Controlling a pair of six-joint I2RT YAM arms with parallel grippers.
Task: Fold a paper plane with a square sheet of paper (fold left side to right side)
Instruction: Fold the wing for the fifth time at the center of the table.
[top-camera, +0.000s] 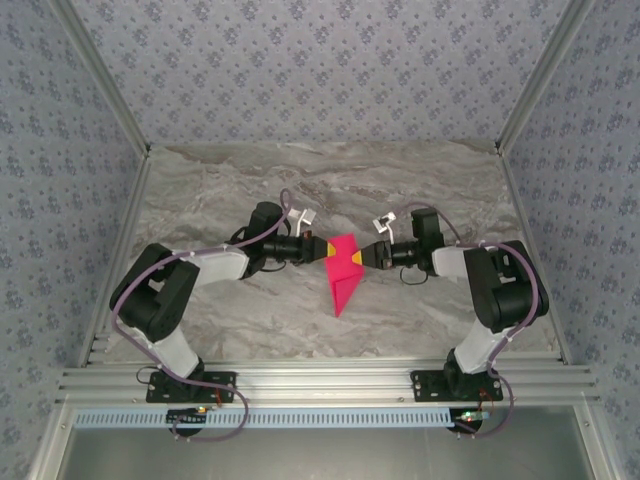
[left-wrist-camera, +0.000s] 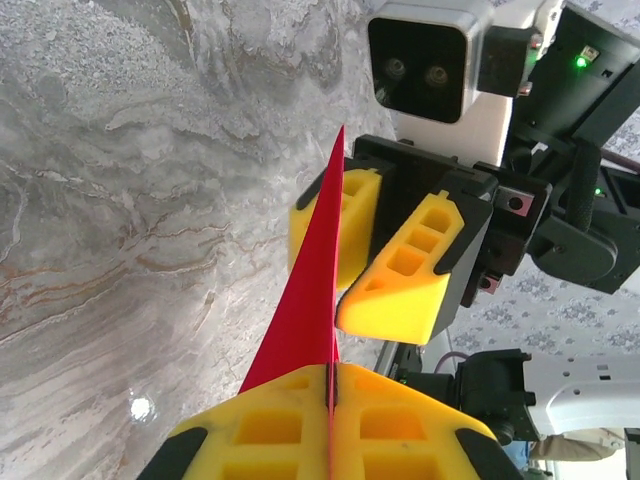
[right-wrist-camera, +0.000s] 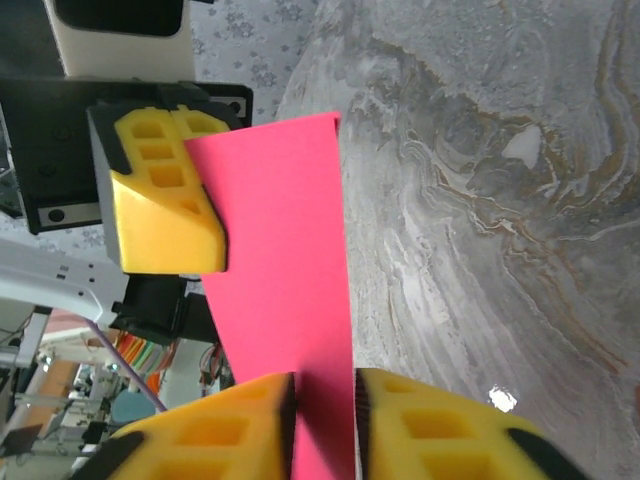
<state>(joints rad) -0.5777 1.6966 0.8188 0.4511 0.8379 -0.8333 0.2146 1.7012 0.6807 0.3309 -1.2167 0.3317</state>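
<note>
We hold the square sheet of paper (top-camera: 342, 280) on edge above the middle of the table (top-camera: 250, 180), between the two arms. The left gripper (left-wrist-camera: 330, 385) has its jaws clamped on one margin, while the right gripper (right-wrist-camera: 322, 390) has its jaws apart with the opposite margin in the gap. We judge the side-to-side fold is under way, and next the right jaws should close squarely on the paper before it is carried across.

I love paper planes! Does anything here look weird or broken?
Nothing looks torn or spilled. The pink paper is pinched in the left tool, and the right tool is open around its other edge.
</note>
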